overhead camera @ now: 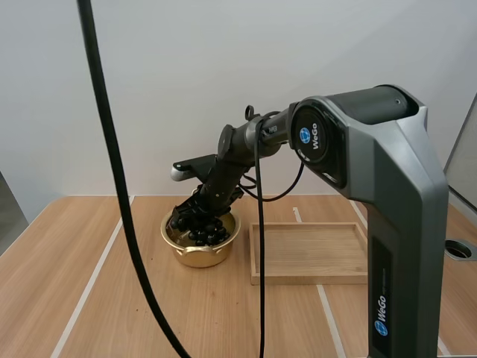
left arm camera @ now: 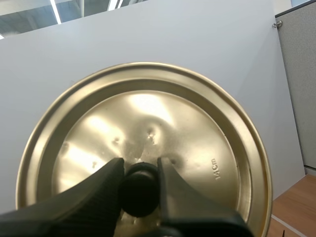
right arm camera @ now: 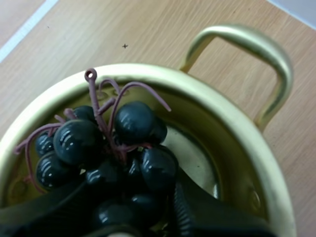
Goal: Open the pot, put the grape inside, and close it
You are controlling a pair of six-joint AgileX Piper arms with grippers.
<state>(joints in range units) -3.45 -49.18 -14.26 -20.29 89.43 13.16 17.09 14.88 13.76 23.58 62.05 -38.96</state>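
The light wooden table (overhead camera: 37,283) lay bare along its near edge, with a plain pale wall behind it. Further in, about midway toward the far edge, stood the gold pot (overhead camera: 200,257), lidless. Just beside it, toward the table's right edge, lay the shallow wooden tray (overhead camera: 309,277), with nothing in it. The right gripper (overhead camera: 195,218) reached down into the pot's mouth, its black fingers (right arm camera: 197,212) pressed against either side of the bunch of grapes (right arm camera: 133,123). The dark berries and purple stem sat within the rim, low against the gold wall near one loop handle (right arm camera: 247,44). The bunch looked lowered in but not yet released, so the placing step seemed nearly done. The pot held nothing but the grapes. Its lid (left arm camera: 197,138) was off the table altogether. The left gripper (left arm camera: 139,170) held it up against the wall, clamped on the black knob (left arm camera: 139,195) with a finger on either side. That hold probably kept the lid clear of the right arm's path and ready to go back on once the grapes were let go.
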